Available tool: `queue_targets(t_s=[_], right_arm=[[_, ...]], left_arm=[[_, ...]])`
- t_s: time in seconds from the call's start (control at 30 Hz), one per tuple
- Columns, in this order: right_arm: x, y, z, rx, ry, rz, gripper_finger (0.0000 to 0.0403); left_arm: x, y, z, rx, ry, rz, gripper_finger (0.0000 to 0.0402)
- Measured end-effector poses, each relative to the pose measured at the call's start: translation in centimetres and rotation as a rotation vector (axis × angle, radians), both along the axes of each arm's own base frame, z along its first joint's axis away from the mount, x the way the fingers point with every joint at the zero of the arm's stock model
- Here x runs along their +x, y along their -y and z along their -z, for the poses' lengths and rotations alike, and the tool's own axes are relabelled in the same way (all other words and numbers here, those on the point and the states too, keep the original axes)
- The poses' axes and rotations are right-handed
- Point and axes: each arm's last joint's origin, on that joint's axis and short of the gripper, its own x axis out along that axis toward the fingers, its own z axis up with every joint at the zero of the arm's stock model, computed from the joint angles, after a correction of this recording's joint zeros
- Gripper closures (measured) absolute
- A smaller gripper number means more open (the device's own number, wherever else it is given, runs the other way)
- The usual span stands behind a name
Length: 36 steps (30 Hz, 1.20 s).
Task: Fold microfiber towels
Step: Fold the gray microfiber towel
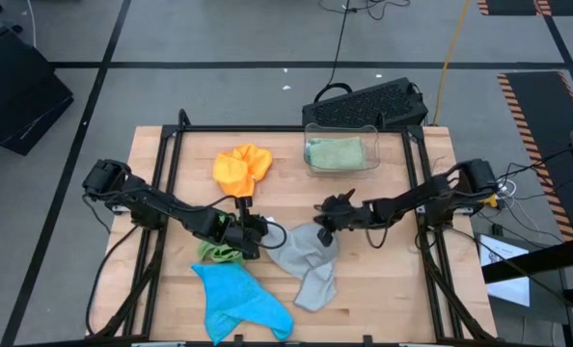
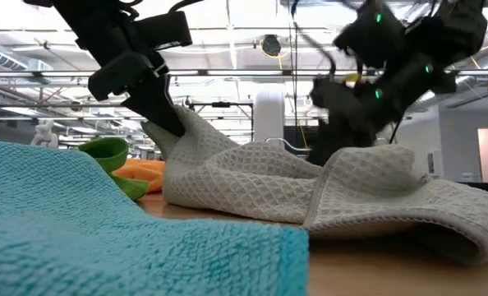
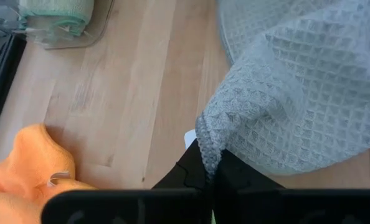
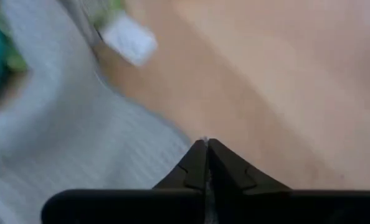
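The grey towel (image 1: 306, 262) lies crumpled at the near middle of the counter (image 1: 393, 289), a soft waffle-weave cloth, light and limp, that will sag wherever it isn't held. It looks best taken by its corners or hems so it can be drawn flat. The left gripper (image 3: 208, 167) has its jaws pinched on a corner of it, lifting that edge into a peak. The right gripper (image 1: 327, 218) sits at the towel's far right edge with its jaws closed together; from the wrist view I'd say they hold no cloth, or only the very hem.

A blue towel (image 1: 236, 301) lies just left of the grey one at the near edge, a bright green one (image 1: 219, 253) under the left arm, an orange one (image 1: 241, 169) farther back. A pale green towel (image 1: 335, 152) sits folded in the clear bin (image 1: 373, 164) at the far side.

The counter is bare pale wood, smooth enough for cloth to slide. Beyond it lies a black case on grey floor, in an open workshop.
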Motion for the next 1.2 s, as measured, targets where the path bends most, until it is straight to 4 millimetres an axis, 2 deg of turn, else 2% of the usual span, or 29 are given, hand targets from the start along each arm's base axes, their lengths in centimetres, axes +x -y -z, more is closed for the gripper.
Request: queue_targets(t_s=[0.17, 0.37, 0.53, 0.67, 0.77, 0.87, 0.97, 1.1, 1.2], right_arm=[[-1.2, -1.7, -4.0, -0.049, 0.117, -0.089, 0.0400], [-4.5, -3.7, -8.7, -0.142, 0.235, -0.099, 0.0401], [-7.5, -4.9, -11.7, -0.166, 0.345, -0.102, 0.0402], [-9.2, -5.7, -14.4, -0.188, 0.414, -0.168, 0.0402], [-10.2, -6.2, -17.0, -0.226, 0.467, -0.208, 0.0402], [-11.3, -6.1, -19.3, -0.296, 0.456, -0.196, 0.0402], [-12.3, -5.3, -20.9, -0.372, 0.422, -0.115, 0.0402], [-12.5, -4.4, -20.4, -0.491, 0.341, -0.007, 0.0402], [-12.1, -3.9, -18.8, -0.585, 0.271, 0.095, 0.0402]], left_arm=[[0.0, 0.0, -0.4, 0.019, 0.022, 0.003, 0.0392], [0.8, 0.8, -1.9, -0.018, 0.151, 0.121, 0.0395], [0.7, 2.5, -4.6, -0.120, 0.287, 0.393, 0.0388], [-0.7, 4.4, -7.9, -0.197, 0.441, 0.690, 0.0397], [-2.2, 4.9, -10.7, -0.154, 0.583, 0.767, 0.0393], [-3.5, 3.7, -12.9, -0.047, 0.667, 0.612, 0.0395], [-4.6, 1.3, -13.6, 0.079, 0.625, 0.376, 0.0397], [-4.6, -2.6, -12.9, 0.144, 0.510, 0.132, 0.0392], [-3.3, -5.3, -11.5, 0.110, 0.442, 0.049, 0.0398]])
